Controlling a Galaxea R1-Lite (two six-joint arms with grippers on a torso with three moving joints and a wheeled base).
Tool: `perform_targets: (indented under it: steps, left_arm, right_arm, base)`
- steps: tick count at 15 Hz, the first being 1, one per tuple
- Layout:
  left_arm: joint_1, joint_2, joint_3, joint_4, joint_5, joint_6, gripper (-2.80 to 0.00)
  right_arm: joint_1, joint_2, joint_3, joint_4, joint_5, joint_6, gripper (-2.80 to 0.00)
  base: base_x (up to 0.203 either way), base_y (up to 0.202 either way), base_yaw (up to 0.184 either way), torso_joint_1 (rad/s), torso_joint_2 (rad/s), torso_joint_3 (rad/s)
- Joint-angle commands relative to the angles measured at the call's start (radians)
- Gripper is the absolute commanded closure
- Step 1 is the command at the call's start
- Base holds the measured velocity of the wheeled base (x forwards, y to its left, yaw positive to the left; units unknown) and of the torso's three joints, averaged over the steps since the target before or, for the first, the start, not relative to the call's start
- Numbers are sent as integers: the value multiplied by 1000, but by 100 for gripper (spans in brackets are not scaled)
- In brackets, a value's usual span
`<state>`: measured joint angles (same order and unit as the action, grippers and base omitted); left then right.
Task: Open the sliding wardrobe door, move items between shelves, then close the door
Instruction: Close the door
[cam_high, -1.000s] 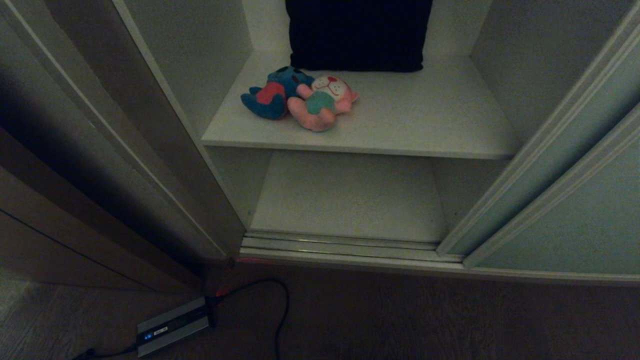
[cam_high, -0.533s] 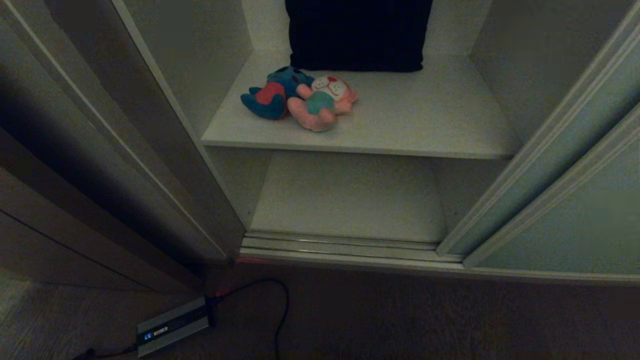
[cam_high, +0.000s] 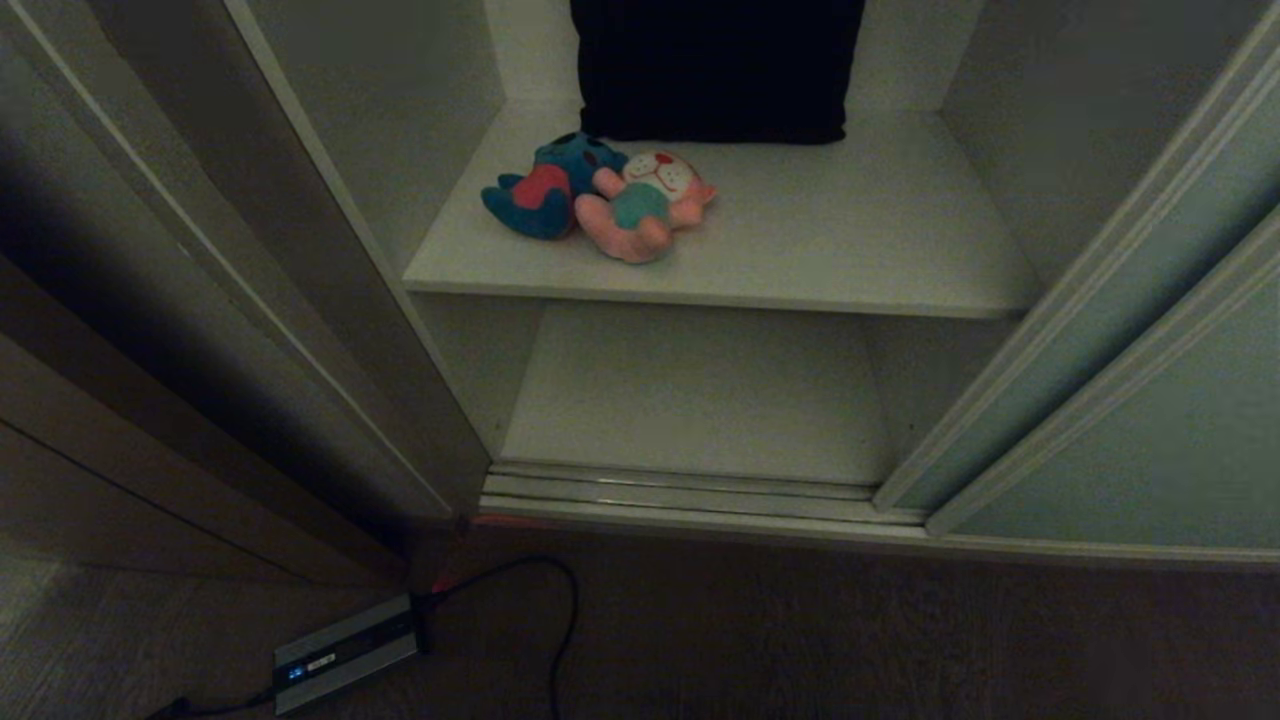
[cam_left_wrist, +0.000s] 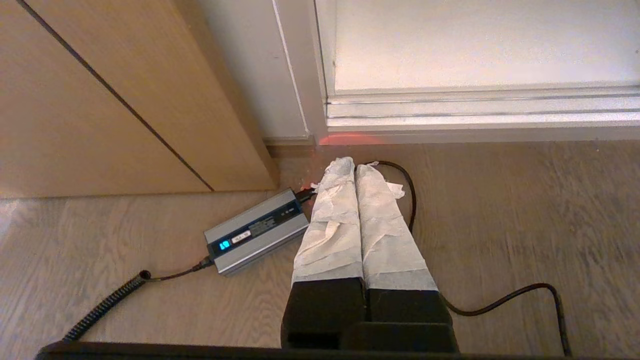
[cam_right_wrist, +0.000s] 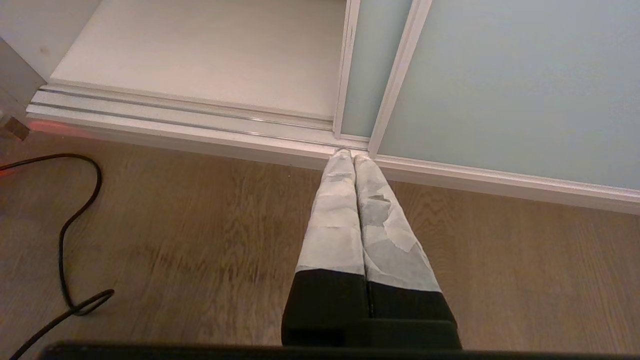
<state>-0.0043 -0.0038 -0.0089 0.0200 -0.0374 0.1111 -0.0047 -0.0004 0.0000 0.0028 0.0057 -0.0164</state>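
Toys, blue (cam_high: 545, 195) and pink (cam_high: 645, 208), lie touching on the upper shelf (cam_high: 850, 250); both tools (cam_left_wrist: 355, 167) (cam_right_wrist: 349, 154) pressed together.

We see sliding wardrobe door (cam_high: 1150, 400) pale grey-green, cream edge strip. Shelves (cam_high: 800, 240) plain off-white. Blue toy (cam_high: 540, 190) with red belly; pink toy (cam_high: 645, 205) with white face, teal shirt. Cushion (cam_high: 715, 65) dark, near black. Floor (cam_left_wrist: 500, 210) light brown wood-grain. Power brick (cam_left_wrist: 257, 230) silver-grey, black cable (cam_left_wrist: 500, 300). We note white wrap on fingers (cam_right_wrist: 335, 220).
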Motion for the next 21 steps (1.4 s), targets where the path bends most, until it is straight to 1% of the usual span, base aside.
perform_targets:
  steps: [1, 7, 8, 9, 10, 11, 13, 15, 18, 19, 21]
  left_arm:
    - [0, 4, 0, 1, 1, -1, 0]
    - [0, 4, 0, 1, 1, 0, 0]
    - [0, 4, 0, 1, 1, -1, 0]
    - [0, 4, 0, 1, 1, 0, 0]
    - [0, 4, 0, 1, 1, -1, 0]
    - [0, 4, 1, 1, 1, 1, 0]
    - [0, 4, 0, 1, 1, -1, 0]
    - [0, 4, 0, 1, 1, 0, 0]
    - [0, 4, 0, 1, 1, -1, 0]
    - [0, 4, 0, 1, 1, -1, 0]
    - [0, 4, 0, 1, 1, 1, 0]
  right_arm:
    - [0, 0, 3, 0, 0, 0, 0]
    - [0, -3, -3, 7, -5, -8, 0]
    - [0, -2, -28, 16, -8, -11, 0]
    - [0, 10, -85, 32, -13, -8, 0]
    - [0, 35, -180, 67, -21, 4, 0]
    - [0, 62, -303, 115, -32, 25, 0]
    - [0, 117, -554, 261, -53, 45, 0]
    - [0, 214, -789, 413, -93, 36, 0]
    - [-1, 418, -1046, 512, -231, 20, 0]
    - [3, 473, -1098, 523, -265, 14, 0]
    - [41, 551, -1214, 551, -365, -3, 0]
  base:
    - [0, 0, 0, 0, 0, 0]
    - [0, 0, 0, 0, 0, 0]
    - [0, 0, 0, 0, 0, 0]
    - [0, 0, 0, 0, 0, 0]
    - [0, 0, 0, 0, 0, 0]
    - [0, 0, 0, 0, 0, 0]
    - [0, 0, 0, 0, 0, 0]
    - [0, 0, 0, 0, 0, 0]
    - [0, 0, 0, 0, 0, 0]
    - [0, 0, 0, 0, 0, 0]
    - [0, 0, 0, 0, 0, 0]
